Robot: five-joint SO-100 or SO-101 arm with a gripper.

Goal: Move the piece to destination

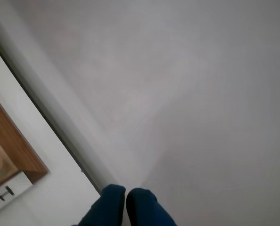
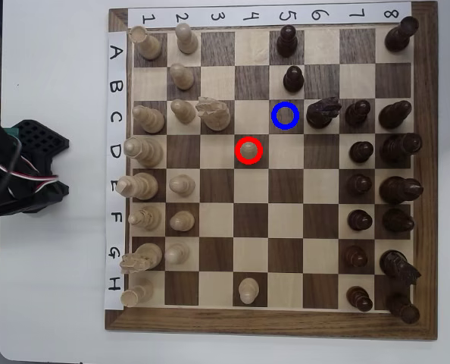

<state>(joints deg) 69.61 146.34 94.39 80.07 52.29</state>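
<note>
In the overhead view the piece [image 2: 248, 150], a small pale pawn, stands inside the red circle on square D4 of the chessboard [image 2: 270, 324]. The destination [image 2: 285, 114] is the dark square C5 ringed in blue, one square diagonally up and right of the pawn, and it is bare. The arm's black base [image 2: 28, 163] sits off the board's left edge, far from both. My gripper [image 1: 126, 200] shows only in the wrist view, at the bottom edge: two blue fingertips pressed together with nothing between them, pointing at a blank white surface.
Pale pieces fill the board's left columns, with a pale knight [image 2: 214, 114] at C3 and a lone pawn [image 2: 248, 290] at H4. Dark pieces crowd the right side; dark pawns [image 2: 292, 78] and a dark knight [image 2: 323, 112] stand beside the blue circle. A wooden corner [image 1: 22, 150] shows left in the wrist view.
</note>
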